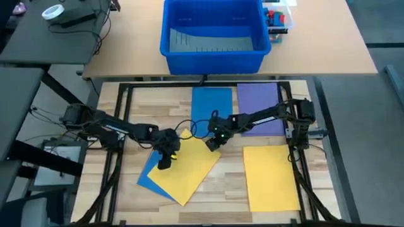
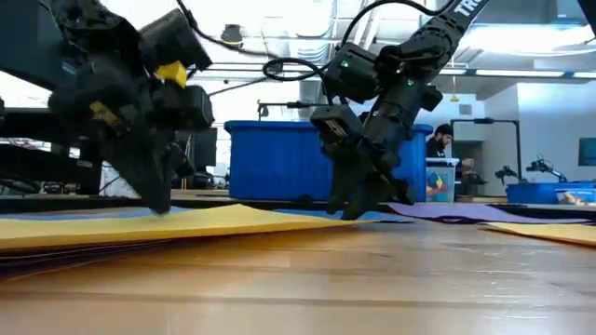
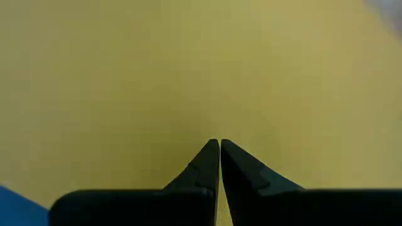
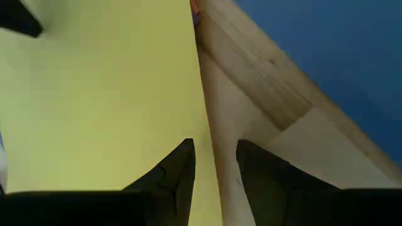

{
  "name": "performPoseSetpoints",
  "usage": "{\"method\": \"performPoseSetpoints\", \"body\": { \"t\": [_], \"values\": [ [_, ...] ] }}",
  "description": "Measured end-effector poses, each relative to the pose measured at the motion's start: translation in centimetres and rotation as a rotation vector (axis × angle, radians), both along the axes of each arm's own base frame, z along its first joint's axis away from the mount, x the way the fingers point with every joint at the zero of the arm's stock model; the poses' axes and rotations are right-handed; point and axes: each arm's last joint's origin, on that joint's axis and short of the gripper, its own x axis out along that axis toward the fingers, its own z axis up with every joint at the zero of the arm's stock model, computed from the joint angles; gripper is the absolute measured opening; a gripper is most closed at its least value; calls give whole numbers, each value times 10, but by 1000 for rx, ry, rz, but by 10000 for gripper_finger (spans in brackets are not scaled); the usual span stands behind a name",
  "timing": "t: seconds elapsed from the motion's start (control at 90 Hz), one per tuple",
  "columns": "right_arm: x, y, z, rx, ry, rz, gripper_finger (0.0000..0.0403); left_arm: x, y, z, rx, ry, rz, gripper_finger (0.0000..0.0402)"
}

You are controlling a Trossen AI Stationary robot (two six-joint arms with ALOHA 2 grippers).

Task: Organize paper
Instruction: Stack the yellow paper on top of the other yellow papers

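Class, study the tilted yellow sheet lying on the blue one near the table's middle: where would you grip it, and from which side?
Grip the tilted yellow sheet at its far-right edge, by the right gripper. The low view shows that edge raised slightly off the wood, so one finger could probably slip beneath. Come from the bare wood toward the upright blue sheet. The left gripper presses near its left edge.

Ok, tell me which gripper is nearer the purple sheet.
Right. The right gripper hovers at the tilted yellow sheet's corner, just left of the purple sheet; the left gripper sits farther left, on that yellow sheet.
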Motion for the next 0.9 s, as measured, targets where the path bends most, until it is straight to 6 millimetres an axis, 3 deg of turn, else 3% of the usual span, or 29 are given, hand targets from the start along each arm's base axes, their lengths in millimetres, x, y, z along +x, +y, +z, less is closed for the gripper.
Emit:
{"method": "performPoseSetpoints", "body": {
  "t": [0.222,0.478,0.744,0.9],
  "values": [
    [4,28,2,30,-51,108,114,7,0,-7,-20,5,16,0],
    [17,23,14,135,-223,130,112,7,0,-6,-23,-2,24,0],
    [12,18,8,128,-149,11,111,7,0,-6,-34,2,43,0],
    [11,19,7,127,-149,66,68,9,0,-6,-36,-13,46,0]
  ]
}}
